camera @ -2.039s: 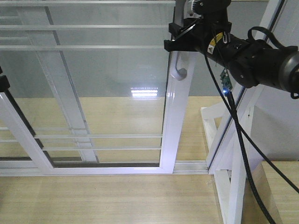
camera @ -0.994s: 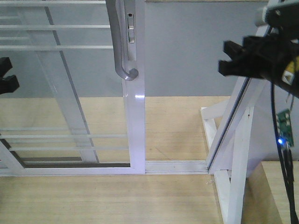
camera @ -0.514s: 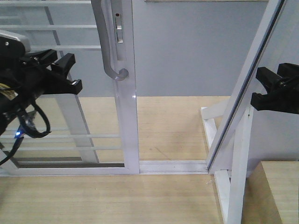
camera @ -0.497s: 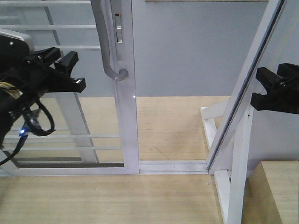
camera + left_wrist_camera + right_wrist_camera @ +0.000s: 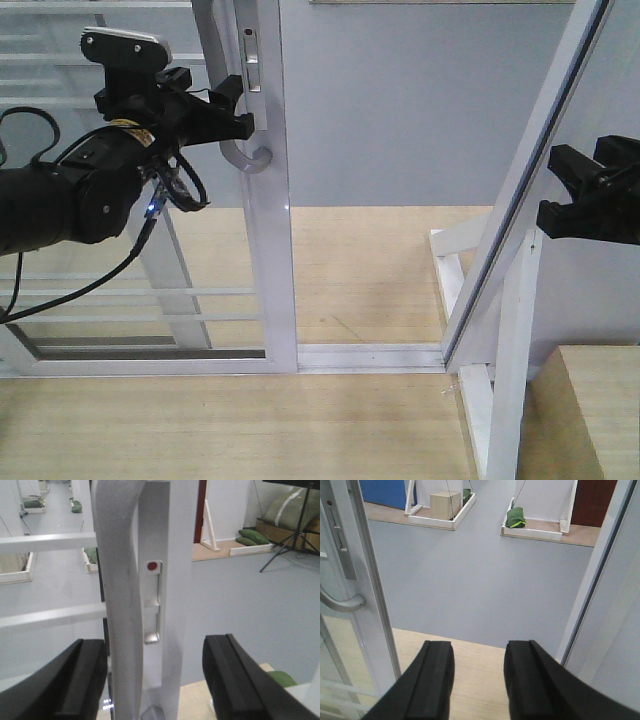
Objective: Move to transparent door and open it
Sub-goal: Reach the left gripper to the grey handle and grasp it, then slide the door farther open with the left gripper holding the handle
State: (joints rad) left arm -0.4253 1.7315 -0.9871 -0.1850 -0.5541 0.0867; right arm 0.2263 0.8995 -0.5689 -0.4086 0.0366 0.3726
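Handover at the pull handle (image 5: pixel 119 605). Right gripper (image 5: pixel 548 187), nearest and well to the right of the handle, is hanging with jaws spread and empty, having let the handle go. Left gripper (image 5: pixel 236 104) is arriving from the handle's left and bracketing it, jaws spread, not yet clenched. Transparent door (image 5: pixel 272 260) is standing partly slid leftward, leaving a gap to the handle's right. Further sliding is probably passing to this gripper.

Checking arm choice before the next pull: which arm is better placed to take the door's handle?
Left. Its open pincer already straddles the curved grey handle on the transparent door. The right pincer hangs open far to the side, by the other frame.
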